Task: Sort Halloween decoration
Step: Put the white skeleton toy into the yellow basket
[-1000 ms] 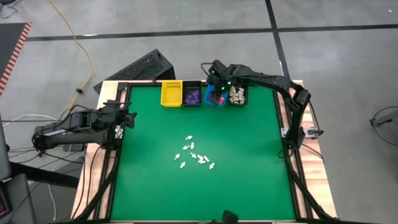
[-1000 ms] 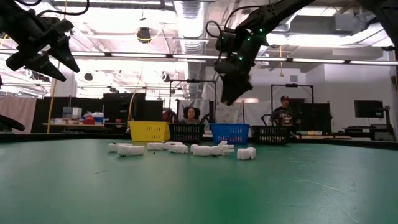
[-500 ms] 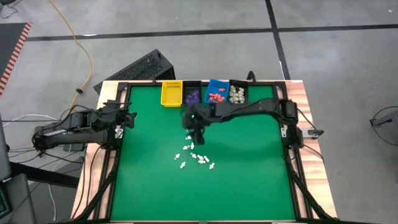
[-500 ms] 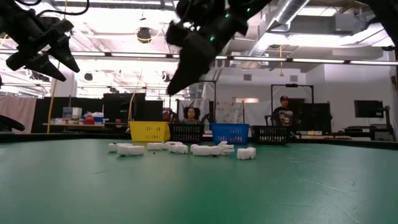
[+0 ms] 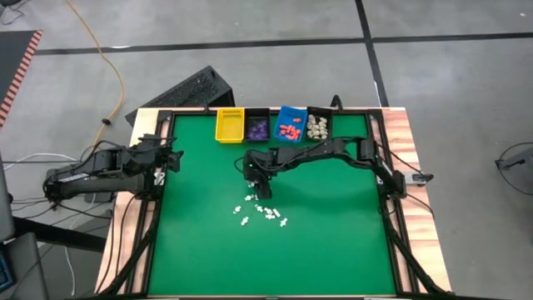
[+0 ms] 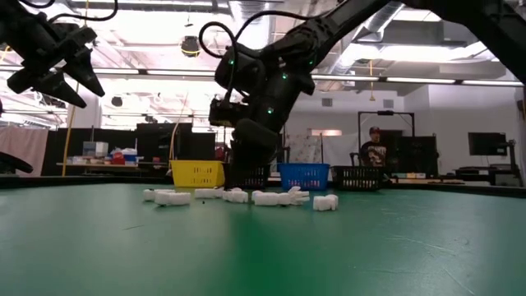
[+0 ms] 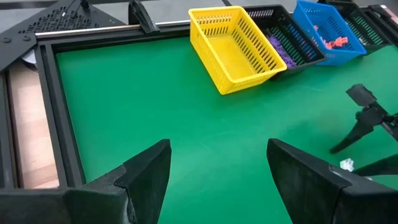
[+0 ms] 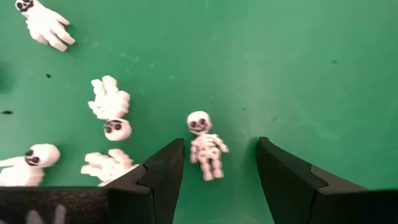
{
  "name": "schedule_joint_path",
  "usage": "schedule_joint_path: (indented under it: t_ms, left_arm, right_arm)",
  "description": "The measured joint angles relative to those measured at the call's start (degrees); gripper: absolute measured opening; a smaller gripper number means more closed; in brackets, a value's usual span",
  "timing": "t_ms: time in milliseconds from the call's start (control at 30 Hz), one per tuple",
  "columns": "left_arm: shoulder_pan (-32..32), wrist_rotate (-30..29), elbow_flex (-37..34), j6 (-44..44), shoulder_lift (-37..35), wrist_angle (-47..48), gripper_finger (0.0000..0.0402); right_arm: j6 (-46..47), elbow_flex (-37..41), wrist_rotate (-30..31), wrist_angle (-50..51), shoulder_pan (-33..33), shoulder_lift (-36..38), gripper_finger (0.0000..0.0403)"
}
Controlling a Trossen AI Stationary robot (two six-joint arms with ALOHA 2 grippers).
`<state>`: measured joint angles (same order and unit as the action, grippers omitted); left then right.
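Several white Halloween decoration pieces [image 5: 261,210] lie loose on the green mat near the table's middle and show as a row in the low view [image 6: 246,197]. My right gripper [image 5: 254,178] hangs open just above their far end, pointing steeply down. In its wrist view a small white skeleton [image 8: 205,147] lies flat on the mat between my open fingers [image 8: 219,149], touching neither. More white pieces [image 8: 109,106] lie beside it. My left gripper [image 5: 171,158] waits open above the table's left edge [image 7: 217,149].
Four bins stand in a row at the far edge: yellow [image 5: 230,125], black with purple pieces [image 5: 257,127], blue with orange-red pieces [image 5: 289,127], black with cream pieces [image 5: 316,127]. Bare green mat [image 5: 325,242] surrounds the white pieces. People sit in the room beyond the table [image 6: 380,152].
My right gripper has swung from above the blue bin at the far edge toward the table's middle and down, rolling as it went. It now hangs low over the white pieces. The pieces have not moved.
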<state>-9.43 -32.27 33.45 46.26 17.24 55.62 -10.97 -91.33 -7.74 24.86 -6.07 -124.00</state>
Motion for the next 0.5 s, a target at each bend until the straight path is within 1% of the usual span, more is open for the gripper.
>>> schedule_joint_path:
  t_ms: [167, 233, 333, 500]
  left_arm:
    - [0.02, -0.03, 0.00, 0.04, -0.01, -0.02, 0.0256]
    - [0.00, -0.03, 0.00, 0.04, -0.01, -0.01, 0.0256]
    - [0.02, -0.11, 0.00, 0.04, -0.01, -0.01, 0.0256]
    - [0.00, -0.35, 0.00, 0.07, -0.01, -0.01, 0.0256]
  right_arm:
    - [0.18, -0.02, -0.55, -0.23, -0.46, -0.56, 0.0222]
    - [0.30, -0.07, 0.13, 0.05, -0.43, -0.57, 0.0210]
    - [1.06, -0.11, 0.39, 0.98, -0.33, -0.60, 0.0168]
    - [0.14, -0.11, 0.37, 1.22, 0.38, -0.64, 0.0078]
